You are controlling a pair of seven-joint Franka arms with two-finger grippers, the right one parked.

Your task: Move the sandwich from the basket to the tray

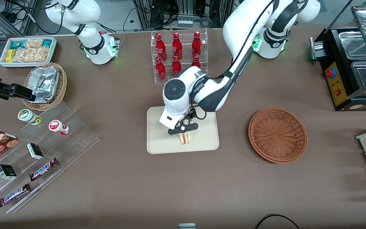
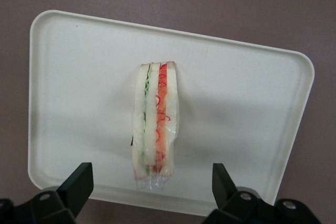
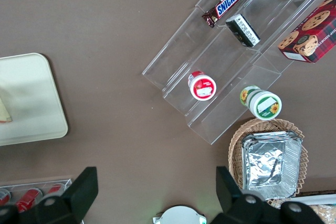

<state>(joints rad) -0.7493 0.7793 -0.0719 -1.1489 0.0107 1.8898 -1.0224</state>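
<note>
Your gripper [image 2: 149,192] hangs well above the tray [image 2: 68,77] with its fingers [image 2: 79,182] spread wide apart, holding nothing. Between them, lower down, the sandwich [image 2: 155,124] stands on edge on the tray, its red and green filling facing up and both fingers apart from it. It looks delivered, so lift straight up from the tray and keep the fingers spread, so that neither tip clips the bread and tips it over. Off toward the working arm's end of the table, the basket [image 1: 277,135] sits empty, well apart from the tray.
</note>
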